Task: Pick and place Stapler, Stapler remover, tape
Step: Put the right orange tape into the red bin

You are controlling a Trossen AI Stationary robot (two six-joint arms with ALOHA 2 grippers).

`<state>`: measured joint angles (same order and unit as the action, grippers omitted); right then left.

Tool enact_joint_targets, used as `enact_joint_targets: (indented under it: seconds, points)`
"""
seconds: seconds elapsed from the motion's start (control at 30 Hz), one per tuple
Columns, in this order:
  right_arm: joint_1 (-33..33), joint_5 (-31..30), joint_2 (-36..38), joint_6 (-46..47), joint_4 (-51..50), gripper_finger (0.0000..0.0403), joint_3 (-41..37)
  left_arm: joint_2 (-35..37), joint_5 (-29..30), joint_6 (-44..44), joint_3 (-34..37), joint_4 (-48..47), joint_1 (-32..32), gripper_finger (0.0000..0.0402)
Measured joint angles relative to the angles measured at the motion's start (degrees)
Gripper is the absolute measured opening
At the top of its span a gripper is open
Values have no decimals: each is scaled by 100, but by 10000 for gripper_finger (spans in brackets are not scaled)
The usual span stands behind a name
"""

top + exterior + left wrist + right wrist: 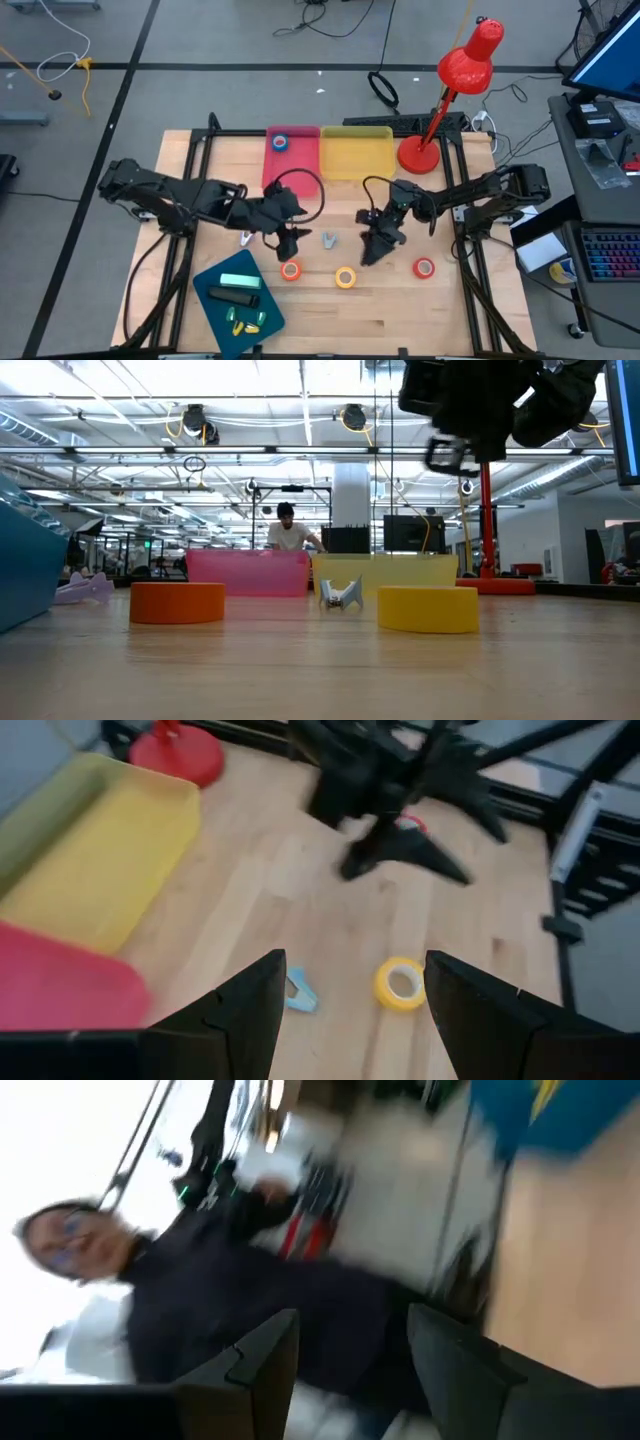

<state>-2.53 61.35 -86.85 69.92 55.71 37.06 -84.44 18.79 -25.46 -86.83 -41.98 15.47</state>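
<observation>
From above we count the blue tape already in the pink bin, while the orange tape, yellow tape and red tape wait on the table. At table height a staple remover sits before both bins in a workshop hall. The left pincer gapes wide and empty facing the yellow roll; the right pincer seems open too, though blurred.

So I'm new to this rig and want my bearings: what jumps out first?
The red desk lamp at the table's far right corner stands out most. Next, the pink tray and yellow tray sit side by side at the far edge. Both arms meet mid-table above the orange tape and yellow tape.
</observation>
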Motion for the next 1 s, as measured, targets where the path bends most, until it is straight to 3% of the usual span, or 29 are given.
enact_joint_targets:
  seconds: [0.1,0.27,0.33,0.47,0.57,0.77,1.0]
  points:
    - [100,794,210,886,-448,180,0,6,389,-212,80,39,167,239]
    - [374,706,1095,1382,-2776,180,4,2,555,-540,648,557,282,239]
    - [515,340,1459,1523,-3633,180,-7,2,558,-628,979,1034,306,239]
    - [832,-479,2047,1981,-4153,180,-2,-4,496,-726,1703,2109,312,239]
    - [1114,-1423,2464,2241,-4733,180,-2,-2,461,-842,2067,2654,304,239]
    - [1606,-2555,3353,2296,-6996,156,4,-2,373,-795,2223,2843,230,239]
    - [2049,-3142,4149,2884,-9337,124,4,-2,359,-568,2223,2878,93,239]
